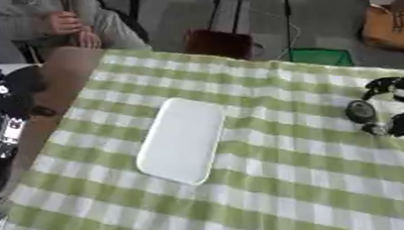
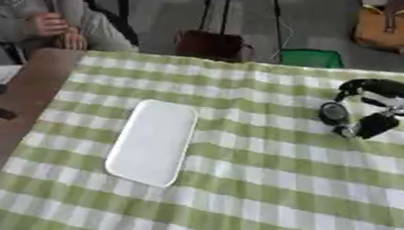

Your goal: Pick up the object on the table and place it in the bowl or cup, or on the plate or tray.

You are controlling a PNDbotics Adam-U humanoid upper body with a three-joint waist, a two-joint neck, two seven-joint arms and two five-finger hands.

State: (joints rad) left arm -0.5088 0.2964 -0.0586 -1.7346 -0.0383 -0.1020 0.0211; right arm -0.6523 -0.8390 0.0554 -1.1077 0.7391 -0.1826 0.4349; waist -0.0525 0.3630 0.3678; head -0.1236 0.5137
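The right hand (image 2: 380, 108) reaches in from the right edge above the bench (image 2: 270, 183), fingers (image 2: 364, 85) and thumb open beside a small dark round object (image 2: 333, 112) on the green-checked cloth. The right eye view shows more of this hand; the left eye view cuts it at the edge and shows the dark left arm (image 1: 6, 117) instead. The white oblong tray (image 2: 151, 142) lies well left of the object.

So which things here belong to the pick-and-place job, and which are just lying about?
Job:
- white tray, bare, on the checked cloth
- small dark round object by the right hand
- right hand, fingers open beside the object

Not part of it:
- green-checked tablecloth
- brown bag on the floor
- green thing past the table
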